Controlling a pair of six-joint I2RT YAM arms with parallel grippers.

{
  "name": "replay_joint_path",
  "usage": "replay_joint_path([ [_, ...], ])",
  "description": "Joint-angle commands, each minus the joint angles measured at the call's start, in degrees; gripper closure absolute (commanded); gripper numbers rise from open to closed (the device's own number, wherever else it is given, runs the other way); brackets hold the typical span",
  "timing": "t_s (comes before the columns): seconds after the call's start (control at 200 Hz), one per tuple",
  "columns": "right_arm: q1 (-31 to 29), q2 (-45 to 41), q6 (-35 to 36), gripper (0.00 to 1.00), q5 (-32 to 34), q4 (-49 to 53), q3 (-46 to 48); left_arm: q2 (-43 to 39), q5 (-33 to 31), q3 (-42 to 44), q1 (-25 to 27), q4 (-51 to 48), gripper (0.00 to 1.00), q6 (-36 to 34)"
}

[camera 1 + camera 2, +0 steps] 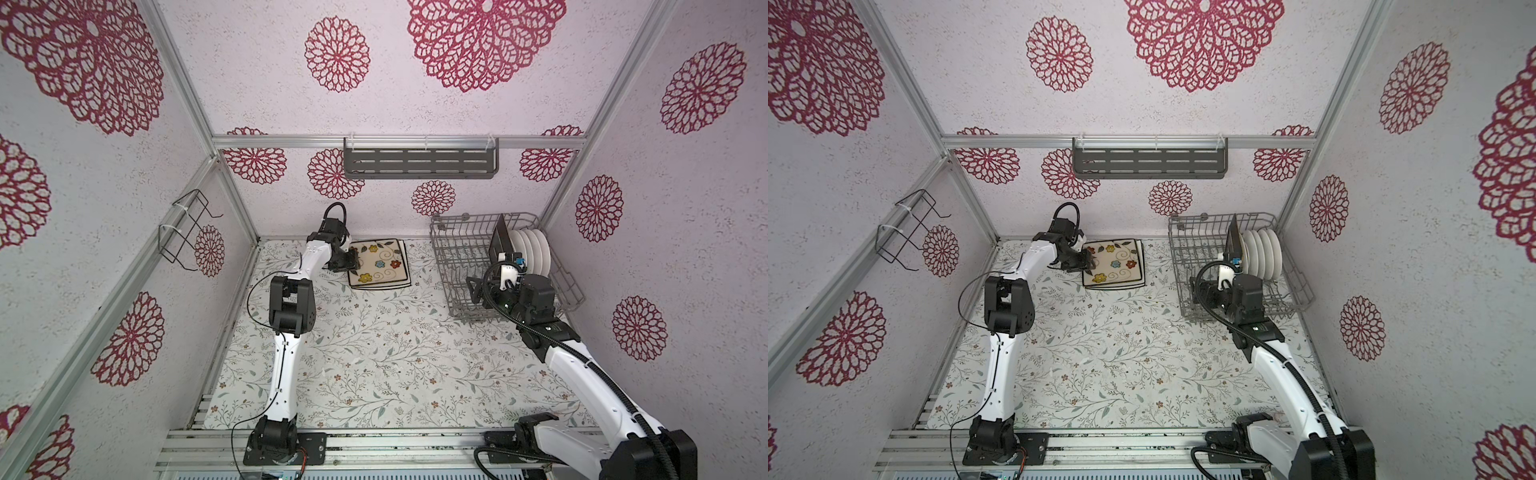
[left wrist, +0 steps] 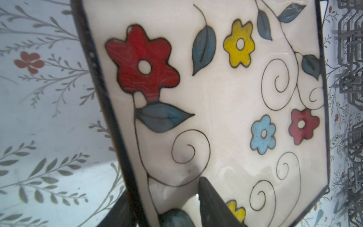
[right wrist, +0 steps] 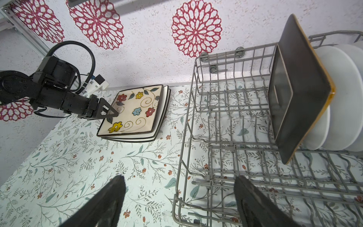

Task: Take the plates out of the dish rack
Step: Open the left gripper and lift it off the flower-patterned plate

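A cream plate (image 1: 380,264) (image 1: 1115,264) (image 3: 133,112) with painted flowers lies on top of another on the table, left of the dish rack (image 1: 440,257) (image 1: 1177,257) (image 3: 235,50). My left gripper (image 1: 353,259) (image 1: 1088,262) (image 2: 163,192) (image 3: 114,115) straddles the plate's (image 2: 216,98) left edge, one finger above and one below, slightly open. In the rack a black square plate (image 1: 497,241) (image 1: 1233,239) (image 3: 294,88) stands upright against several round white plates (image 1: 532,253) (image 1: 1266,253) (image 3: 343,98). My right gripper (image 1: 473,286) (image 1: 1196,286) (image 3: 179,196) hangs wide open and empty over the rack's front left wall.
A dark slotted shelf (image 1: 419,162) hangs on the back wall and a small black wire holder (image 1: 187,232) on the left wall. The floral table mat (image 1: 374,353) stretches in front of the plates and the rack. The rack's wire tines (image 2: 351,78) stand to the right of the stacked plates.
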State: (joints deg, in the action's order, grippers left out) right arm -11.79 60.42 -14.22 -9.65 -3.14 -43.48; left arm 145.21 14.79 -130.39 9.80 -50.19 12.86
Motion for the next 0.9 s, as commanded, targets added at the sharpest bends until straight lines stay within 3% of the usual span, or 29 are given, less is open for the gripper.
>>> replay_joint_path([
  [0.0, 0.4, 0.1, -0.9, 0.11, -0.9, -2.7, 0.0, -0.5, -1.7, -2.0, 1.2, 1.0, 0.49, -2.8],
  [0.896, 1.2, 2.2, -1.8, 0.11, -2.3, -4.0, 0.7, 1.5, -6.4, -5.1, 2.9, 1.5, 0.47, -6.2],
])
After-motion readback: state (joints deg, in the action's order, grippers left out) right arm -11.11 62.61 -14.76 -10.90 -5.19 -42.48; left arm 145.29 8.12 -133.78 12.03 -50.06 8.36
